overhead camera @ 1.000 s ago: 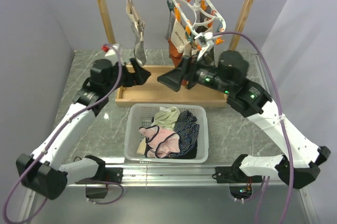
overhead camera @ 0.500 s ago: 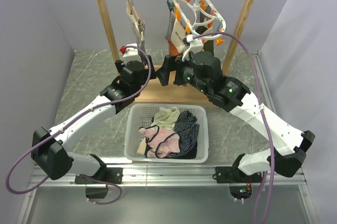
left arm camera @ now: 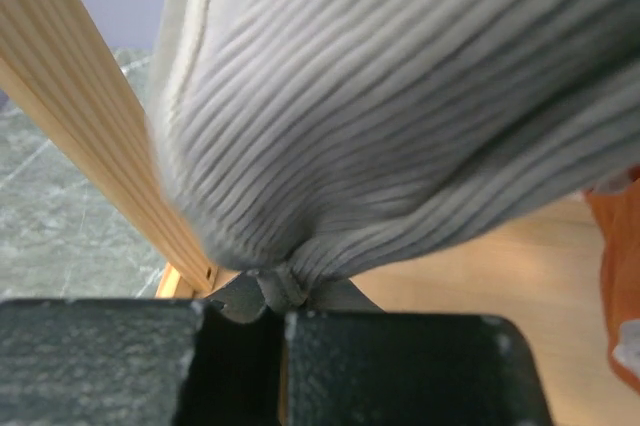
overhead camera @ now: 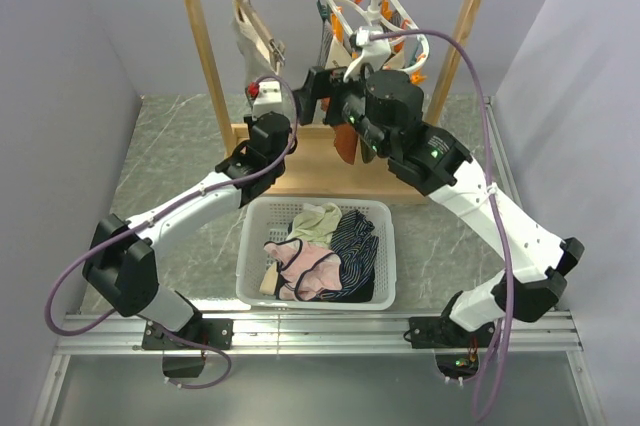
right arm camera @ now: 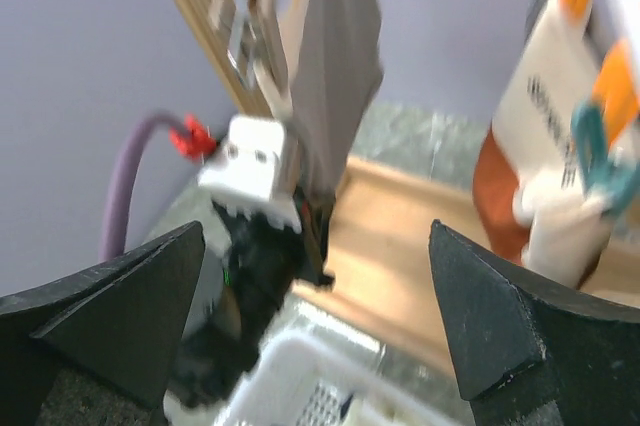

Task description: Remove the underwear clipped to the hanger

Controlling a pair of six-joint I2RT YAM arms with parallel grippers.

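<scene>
The white ring hanger with orange and teal pegs hangs from the rack's bar at the right. Cream printed underwear and rust-orange underwear dangle from it. A taupe-grey ribbed piece of underwear hangs further left from a metal clip. My left gripper is shut on that piece's bottom tip. My right gripper hovers open between the two hanging groups, nothing between its fingers. It faces the taupe piece and the rust-orange cloth.
The wooden rack has posts left and right and a flat base tray. In front of it stands a white basket holding pale pink, navy striped and other cloth. The left post runs close beside my left gripper.
Both arms swung inward and reached toward the rack. My left gripper went from open to shut on the taupe-grey piece's lower tip. The right gripper stayed open.
</scene>
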